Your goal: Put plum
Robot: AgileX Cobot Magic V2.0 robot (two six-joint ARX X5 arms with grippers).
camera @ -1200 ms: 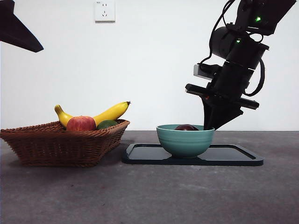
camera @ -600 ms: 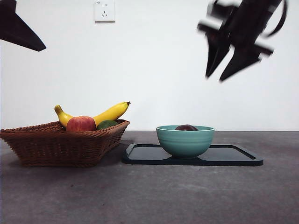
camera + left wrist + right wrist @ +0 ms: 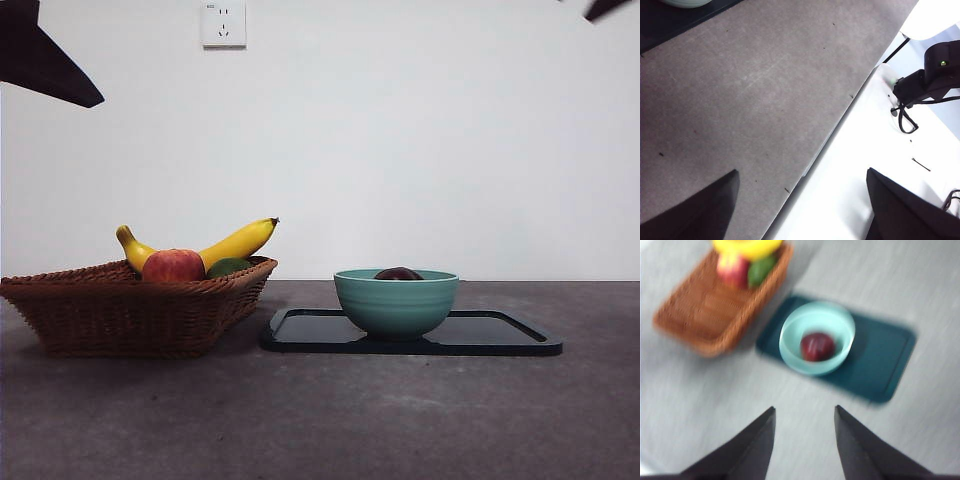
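We see the worktop (image 3: pixel 320 420), wicker basket (image 3: pixel 130 310) at left, dark tray (image 3: pixel 500 335) right of centre. Teal bowl (image 3: pixel 396 300) on tray, plum (image 3: pixel 398 273) inside. Right claw (image 3: pixel 804 415) open, empty, high above; left claw (image 3: pixel 800 180) wide open, empty.

You have one plum (image 3: pixel 399 273), and it lies in the one teal bowl (image 3: pixel 396 303). That bowl stands on one dark tray (image 3: pixel 500 335), right of centre on the table. On the left you have one wicker basket (image 3: pixel 130 310), and it carries three pieces of fruit: one banana (image 3: pixel 237 241), one red apple (image 3: pixel 173 265) and one dark green fruit (image 3: pixel 229 266). That makes four fruits in all across the table. On the far wall you can count one white socket (image 3: pixel 224 22). Two grippers show, the left gripper (image 3: pixel 800 200) and the right gripper (image 3: pixel 804 440), each with two black jaws.
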